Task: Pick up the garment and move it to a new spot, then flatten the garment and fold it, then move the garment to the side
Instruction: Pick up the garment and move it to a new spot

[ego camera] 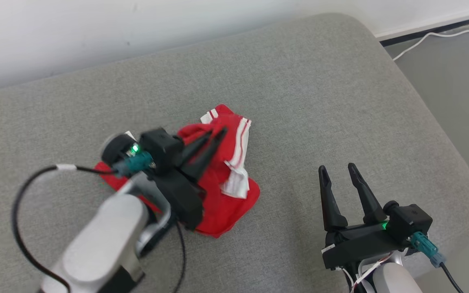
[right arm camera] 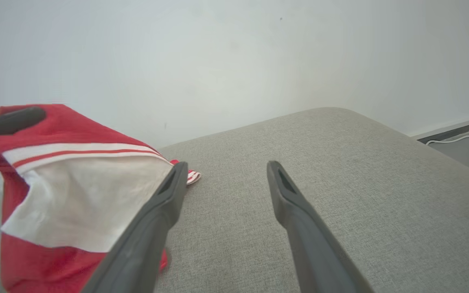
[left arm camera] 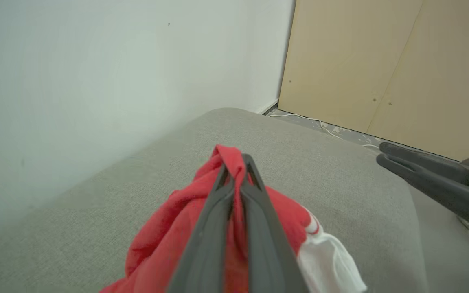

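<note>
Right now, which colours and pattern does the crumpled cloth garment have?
Red cloth garment with white panels and stripes; best in the right wrist view.

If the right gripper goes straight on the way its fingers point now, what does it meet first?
Probably the bare grey cushion, not the red garment, which is left of the right gripper; depth is unclear.

Grey cushion (ego camera: 299,81): far half and right side bare, open to passage. Obstruction at centre-left: red garment (ego camera: 226,203), bunched, with left hand (ego camera: 217,131) clamped on its lifted top fold. Right hand (ego camera: 336,167), fingers spread, stands clear of the garment at front right. Wall (ego camera: 96,32) bounds the far edge.
</note>
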{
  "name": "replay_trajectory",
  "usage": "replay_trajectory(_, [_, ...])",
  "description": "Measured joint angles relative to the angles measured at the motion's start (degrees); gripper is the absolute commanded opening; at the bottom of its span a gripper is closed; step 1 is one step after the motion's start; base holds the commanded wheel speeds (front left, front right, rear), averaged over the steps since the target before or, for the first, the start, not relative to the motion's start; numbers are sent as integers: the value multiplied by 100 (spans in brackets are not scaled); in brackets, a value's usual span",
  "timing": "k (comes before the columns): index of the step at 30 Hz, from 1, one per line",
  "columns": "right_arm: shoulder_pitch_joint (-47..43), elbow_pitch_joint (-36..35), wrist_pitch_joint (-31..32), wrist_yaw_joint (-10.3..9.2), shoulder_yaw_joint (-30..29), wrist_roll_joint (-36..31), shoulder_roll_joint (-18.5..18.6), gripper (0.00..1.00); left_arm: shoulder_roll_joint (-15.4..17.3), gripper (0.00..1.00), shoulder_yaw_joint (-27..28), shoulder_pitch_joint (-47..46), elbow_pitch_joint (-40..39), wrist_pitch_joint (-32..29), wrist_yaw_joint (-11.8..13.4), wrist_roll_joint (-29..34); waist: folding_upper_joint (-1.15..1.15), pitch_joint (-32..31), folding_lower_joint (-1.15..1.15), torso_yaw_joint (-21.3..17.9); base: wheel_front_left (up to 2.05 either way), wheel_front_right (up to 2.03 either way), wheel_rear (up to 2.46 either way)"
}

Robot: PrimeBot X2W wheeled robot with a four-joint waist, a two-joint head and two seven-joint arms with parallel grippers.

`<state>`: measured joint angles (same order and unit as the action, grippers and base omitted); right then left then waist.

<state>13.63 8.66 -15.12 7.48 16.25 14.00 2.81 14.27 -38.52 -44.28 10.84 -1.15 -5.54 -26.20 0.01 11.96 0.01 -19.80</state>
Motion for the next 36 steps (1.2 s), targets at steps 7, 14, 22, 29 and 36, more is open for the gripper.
replay_trajectory(7, [-43, 82, -1, 0, -62, -107, -1, 100, -402, 100, -86, 440, 123, 561, 211, -56, 0, -188, -1, 161, 0, 0, 0])
replay_trajectory(14, [-115, 48, 9, 0, -133, -177, -1, 100, -478, 100, -36, 756, -74, 778, 456, -103, 0, -296, -1, 431, 0, 0, 0])
replay_trajectory(22, [-136, -44, 69, 0, -123, -224, -2, 100, -98, 100, 452, 1194, 114, 958, 793, -346, -1, -357, -1, 695, 0, 0, 0])
replay_trajectory(29, [-132, -92, 92, 0, -119, -238, -1, 100, 112, 100, 695, 1344, 724, 1087, 860, -513, 0, -269, -1, 627, 0, 0, 0])
replay_trajectory(36, [-121, -97, 91, 0, -111, -264, -1, 100, 55, 100, 617, 1344, 1317, 1072, 758, -600, 0, -182, -1, 520, 0, 0, 0])
